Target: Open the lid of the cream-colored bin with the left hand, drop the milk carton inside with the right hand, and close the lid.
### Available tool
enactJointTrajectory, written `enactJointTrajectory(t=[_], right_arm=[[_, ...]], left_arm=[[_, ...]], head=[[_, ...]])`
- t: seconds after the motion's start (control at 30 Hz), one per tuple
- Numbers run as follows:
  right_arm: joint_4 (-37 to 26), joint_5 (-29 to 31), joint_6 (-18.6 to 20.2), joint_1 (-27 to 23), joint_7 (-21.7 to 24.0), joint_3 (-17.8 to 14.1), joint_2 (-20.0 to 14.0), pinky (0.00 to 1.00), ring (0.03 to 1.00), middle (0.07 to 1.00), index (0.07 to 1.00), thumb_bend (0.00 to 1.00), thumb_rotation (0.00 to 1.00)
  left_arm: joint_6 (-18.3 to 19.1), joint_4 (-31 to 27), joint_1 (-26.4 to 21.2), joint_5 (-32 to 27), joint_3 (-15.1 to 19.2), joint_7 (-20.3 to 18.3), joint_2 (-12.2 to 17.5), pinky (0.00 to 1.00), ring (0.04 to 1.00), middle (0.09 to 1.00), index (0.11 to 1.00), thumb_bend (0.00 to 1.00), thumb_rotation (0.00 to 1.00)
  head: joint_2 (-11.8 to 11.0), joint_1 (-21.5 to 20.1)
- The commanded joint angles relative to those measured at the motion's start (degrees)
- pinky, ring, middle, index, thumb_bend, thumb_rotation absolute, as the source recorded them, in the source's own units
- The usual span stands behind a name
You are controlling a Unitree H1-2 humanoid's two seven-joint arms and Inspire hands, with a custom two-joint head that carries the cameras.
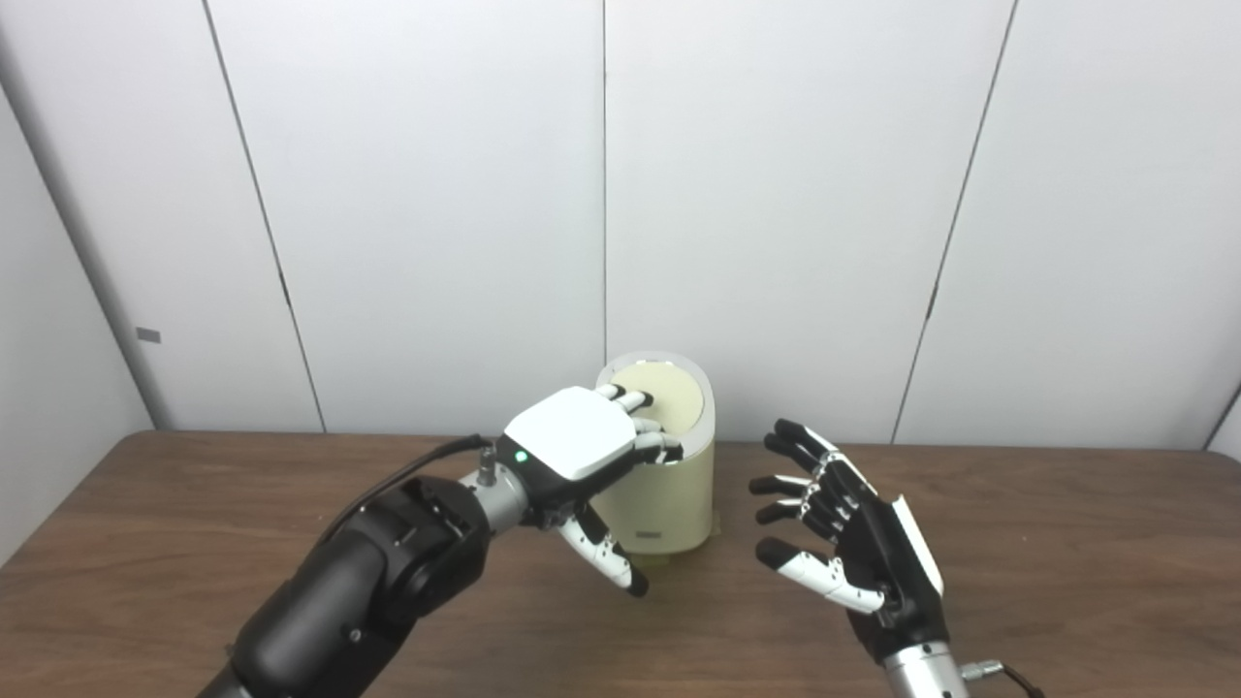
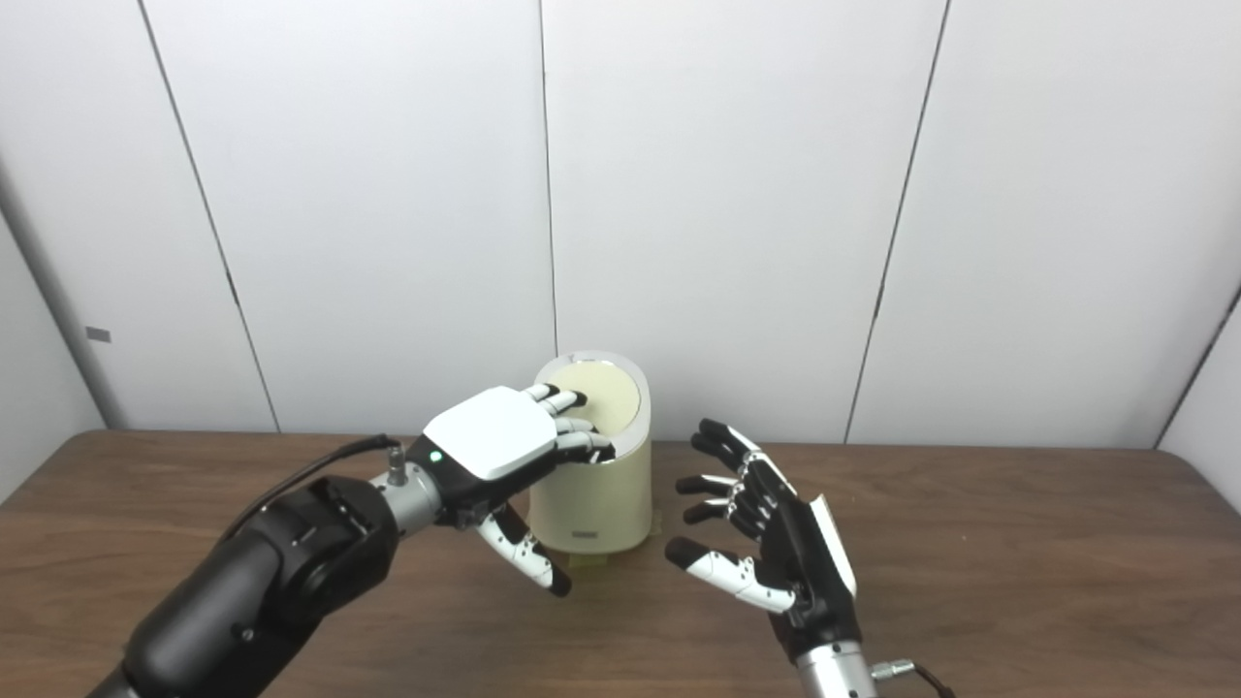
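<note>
Bin (image 1: 669,485) on wood table (image 1: 1066,543) by white wall panels (image 1: 824,194).

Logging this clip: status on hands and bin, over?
Left hand fingers resting on closed lid of cream bin. Right hand open, empty. No milk carton in view.

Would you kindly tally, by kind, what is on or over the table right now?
Cream-colored bin, lid down: 1
Robot hands: 2, the left hand resting on the lid, the right hand open beside the bin
Milk cartons in view: 0
Total: 3
</note>
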Motion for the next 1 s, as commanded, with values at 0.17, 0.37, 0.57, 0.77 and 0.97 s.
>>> enactJointTrajectory(t=[0.17,0.37,0.57,0.77,0.97], right_arm=[[-1.7,-0.6,-1.1,-2.0,-1.2,-0.2,0.4,0.54,0.675,0.832,0.820,0.87,0.45],[-1.0,-0.5,-1.4,-2.2,-1.4,-0.2,0.3,0.52,0.672,0.831,0.818,0.85,0.45],[-0.5,-0.9,-2.1,-2.3,-1.9,-0.4,0.2,0.52,0.658,0.826,0.815,0.86,0.45],[-0.8,0.1,-1.6,-2.1,-1.5,-0.6,0.1,0.52,0.657,0.830,0.814,0.85,0.42],[-0.3,1.8,-1.6,-2.2,-0.9,-1.0,-0.4,0.50,0.658,0.836,0.817,0.83,0.39]], left_arm=[[1.6,2.2,-0.3,2.6,-1.1,-5.9,-0.4,1.00,1.000,0.879,0.863,1.00,0.55],[0.9,2.0,0.0,1.4,0.0,-5.3,-0.2,1.00,1.000,0.878,0.867,1.00,0.55],[0.4,-0.8,0.8,-0.8,2.6,-3.3,0.4,1.00,1.000,0.887,0.873,1.00,0.54],[0.7,-5.1,3.8,-3.8,8.9,3.1,-0.3,1.00,1.000,0.910,0.894,0.89,0.49],[-0.7,-6.4,8.0,-9.5,16.9,12.8,-3.0,0.99,1.000,0.902,0.899,0.79,0.40]], head=[[0.0,-0.1],[-0.3,0.2],[-0.4,0.3],[-0.1,0.3],[0.0,0.6]])
